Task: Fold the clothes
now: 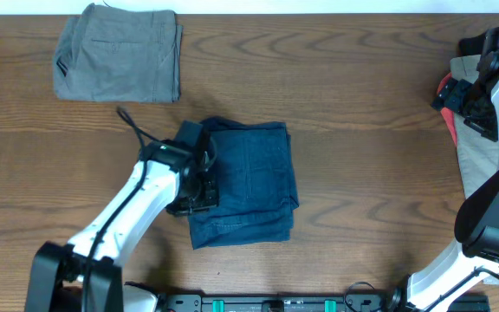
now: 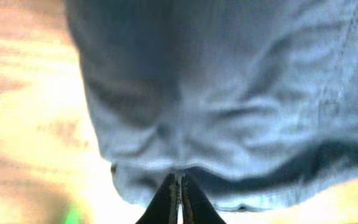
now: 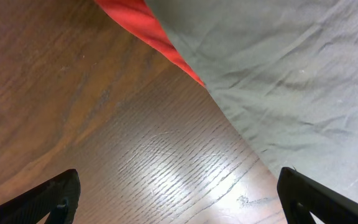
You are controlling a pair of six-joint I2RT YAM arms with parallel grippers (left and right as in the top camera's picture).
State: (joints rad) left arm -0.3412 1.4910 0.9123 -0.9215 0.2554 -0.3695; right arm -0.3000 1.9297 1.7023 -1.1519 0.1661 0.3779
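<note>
— Shut tight, the left gripper is moving above the edge of the navy shorts. Whether it is pinching cloth, I cannot tell.
— They are lying in the middle of the table, already in a rectangle. I think a last fold is going on.
— Then the next move is asking for a clean hold on that left edge, layers together.
— Bare wood is waiting on their right. The grey shorts are sitting well apart, and the right gripper is hanging wide open at the side.

Folded navy shorts, left jaws shut above them
</note>
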